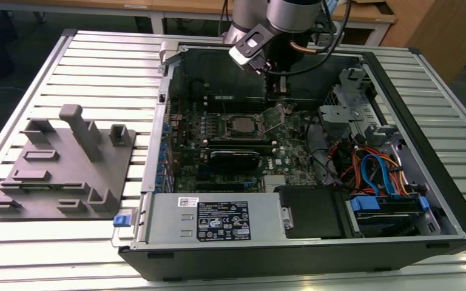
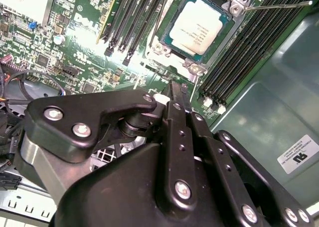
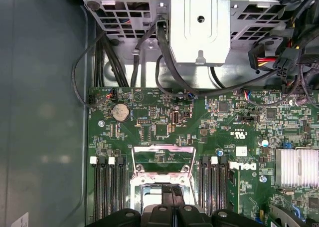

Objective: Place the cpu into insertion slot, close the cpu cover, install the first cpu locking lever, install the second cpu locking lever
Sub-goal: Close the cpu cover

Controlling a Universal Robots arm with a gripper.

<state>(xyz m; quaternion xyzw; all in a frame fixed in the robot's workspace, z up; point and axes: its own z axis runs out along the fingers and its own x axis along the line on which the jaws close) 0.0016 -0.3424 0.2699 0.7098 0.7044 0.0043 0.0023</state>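
The silver-grey arm [image 1: 286,13] enters from the top edge of the exterior view. Its wrist [image 1: 249,45] is angled so that the black hand [image 1: 279,91] points almost straight down. In both wrist views the hand's linkages [image 2: 89,119] are folded inward. The two slim fingers [image 2: 177,122] lie flat against each other, with a thin seam between their tips.
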